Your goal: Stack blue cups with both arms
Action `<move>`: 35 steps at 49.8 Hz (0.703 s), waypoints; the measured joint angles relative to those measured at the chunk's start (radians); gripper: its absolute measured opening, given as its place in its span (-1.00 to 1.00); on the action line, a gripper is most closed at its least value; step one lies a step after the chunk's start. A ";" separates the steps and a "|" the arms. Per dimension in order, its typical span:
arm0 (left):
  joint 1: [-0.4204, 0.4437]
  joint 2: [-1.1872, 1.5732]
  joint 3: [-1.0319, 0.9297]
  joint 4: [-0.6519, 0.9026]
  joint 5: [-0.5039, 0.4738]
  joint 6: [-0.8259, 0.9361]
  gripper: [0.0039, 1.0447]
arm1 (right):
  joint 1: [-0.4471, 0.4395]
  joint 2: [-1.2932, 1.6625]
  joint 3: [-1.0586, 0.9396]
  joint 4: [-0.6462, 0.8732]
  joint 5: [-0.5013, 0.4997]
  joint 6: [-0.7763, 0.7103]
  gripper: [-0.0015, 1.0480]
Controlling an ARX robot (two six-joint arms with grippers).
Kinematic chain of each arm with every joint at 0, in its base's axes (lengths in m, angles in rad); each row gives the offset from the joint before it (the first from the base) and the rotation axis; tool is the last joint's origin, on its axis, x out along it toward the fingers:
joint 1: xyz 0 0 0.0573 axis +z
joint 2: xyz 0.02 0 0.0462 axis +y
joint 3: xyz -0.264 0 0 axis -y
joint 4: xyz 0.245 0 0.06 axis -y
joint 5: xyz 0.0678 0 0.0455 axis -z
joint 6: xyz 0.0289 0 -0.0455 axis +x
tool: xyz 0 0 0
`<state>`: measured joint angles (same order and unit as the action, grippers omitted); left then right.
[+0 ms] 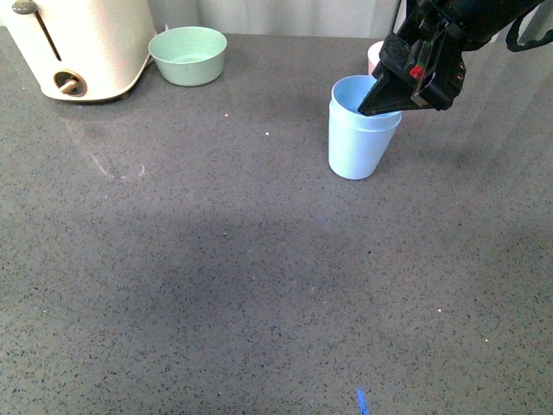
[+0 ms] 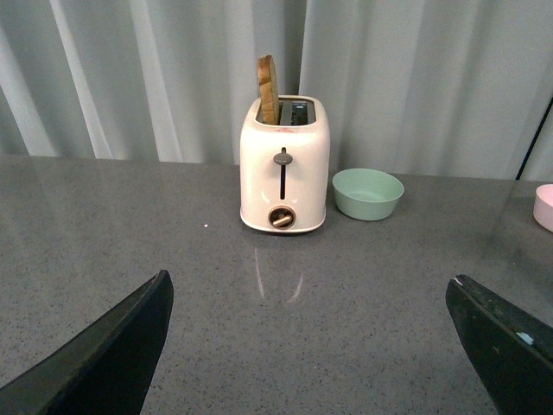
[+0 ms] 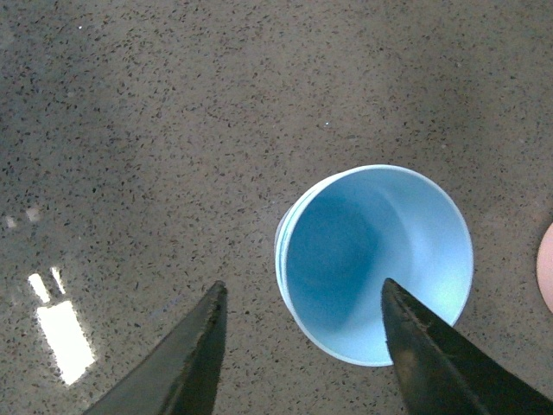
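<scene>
The two pale blue cups (image 1: pixel 357 134) stand upright on the grey counter at the right, one nested inside the other, with a double rim showing. My right gripper (image 1: pixel 378 97) hangs open just above the stack's rim. In the right wrist view the cups (image 3: pixel 363 251) are seen from above; the right gripper (image 3: pixel 304 285) straddles the near rim, one finger (image 3: pixel 428 354) over the cup's mouth, the other finger (image 3: pixel 186 363) outside it, not closed on it. My left gripper (image 2: pixel 310 278) is open and empty above bare counter; it is out of the front view.
A cream toaster (image 1: pixel 82 43) stands at the back left, with a wooden slice in its slot (image 2: pixel 269 86). A green bowl (image 1: pixel 187 54) sits beside it. A pink bowl (image 1: pixel 374 54) is behind the cups. A small blue mark (image 1: pixel 362 400) lies at the front edge.
</scene>
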<state>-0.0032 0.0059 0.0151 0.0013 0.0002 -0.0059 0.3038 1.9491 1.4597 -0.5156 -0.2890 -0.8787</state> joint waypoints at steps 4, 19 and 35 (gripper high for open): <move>0.000 0.000 0.000 0.000 0.000 0.000 0.84 | -0.010 -0.007 0.000 0.017 -0.013 0.019 0.20; 0.000 0.000 0.000 0.000 0.000 0.000 0.84 | -0.179 -0.353 -0.216 0.372 -0.124 0.326 0.83; 0.000 0.000 0.000 0.000 0.000 0.000 0.84 | -0.198 -0.617 -0.612 0.907 0.303 0.699 0.46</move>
<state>-0.0032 0.0059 0.0151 0.0013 0.0002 -0.0059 0.1062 1.3323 0.8482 0.3912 0.0139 -0.1795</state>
